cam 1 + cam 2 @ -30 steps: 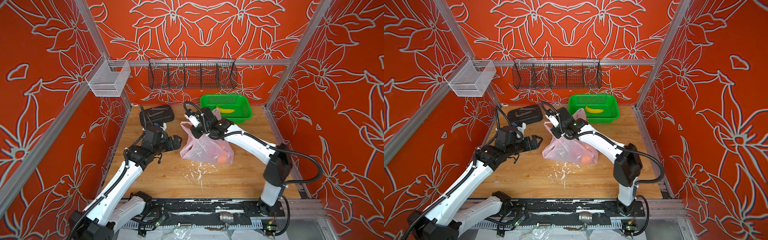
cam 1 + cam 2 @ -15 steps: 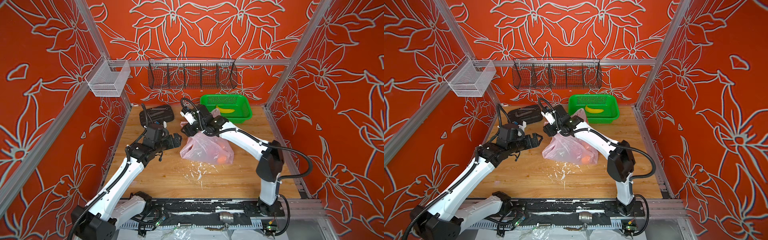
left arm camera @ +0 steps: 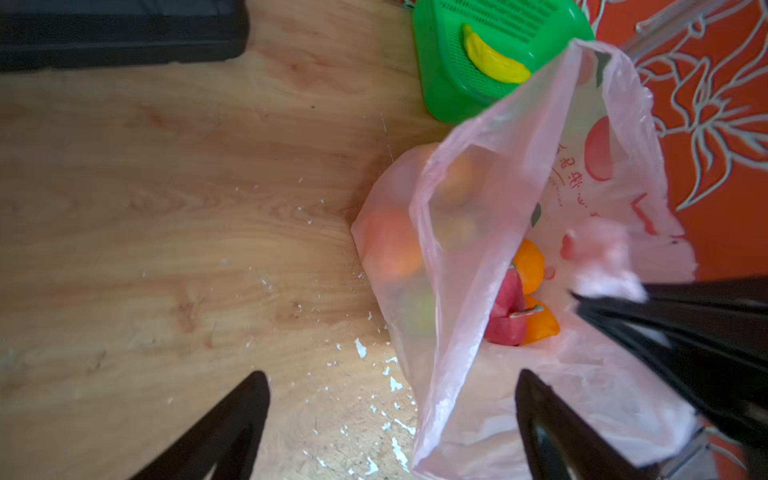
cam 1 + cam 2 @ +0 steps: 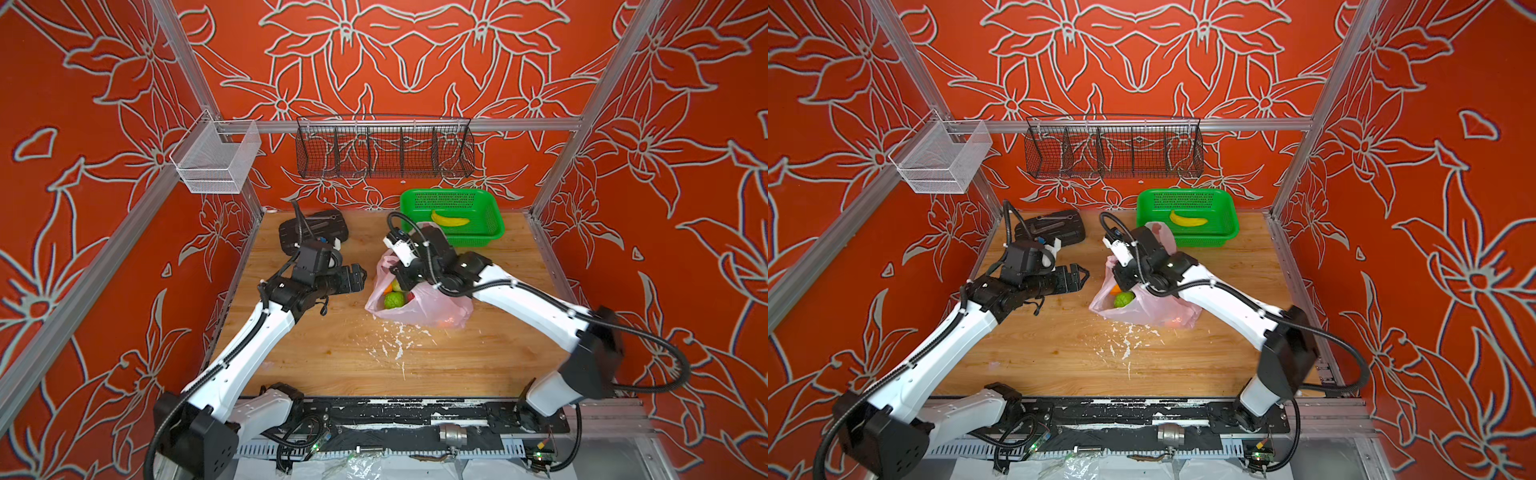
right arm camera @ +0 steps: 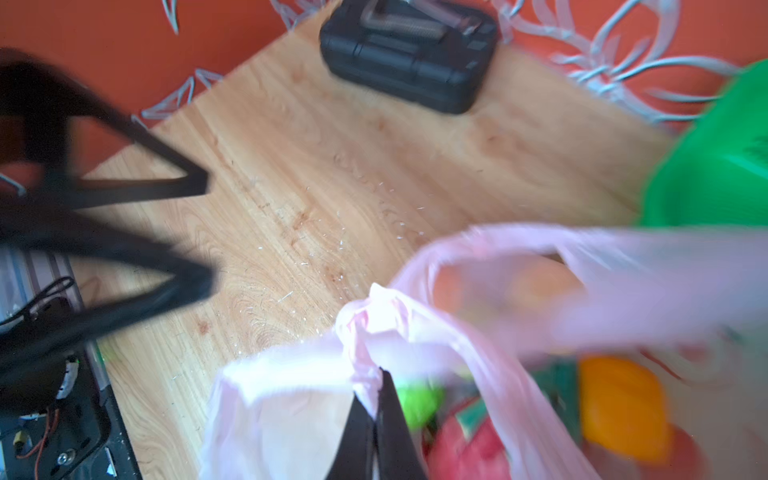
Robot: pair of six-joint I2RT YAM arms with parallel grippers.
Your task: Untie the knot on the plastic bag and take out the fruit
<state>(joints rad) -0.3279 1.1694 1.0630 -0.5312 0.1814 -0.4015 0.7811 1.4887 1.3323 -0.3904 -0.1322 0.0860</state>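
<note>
Now my right gripper [image 5: 376, 411] is clenched on the rim of the thin translucent pink plastic bag [image 4: 419, 307] lying on the wooden table [image 4: 332, 357], and my left gripper [image 3: 390, 374] stands released beside its mouth. The film is light, soft and slippery, so I would pinch bunched plastic; the toy fruit [image 3: 528, 266] inside may roll. Its red printed writing [image 3: 571, 176] I cannot read.

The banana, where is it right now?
In both top views the banana lies inside the green basket at the back right of the table, just behind the pink bag.
</note>
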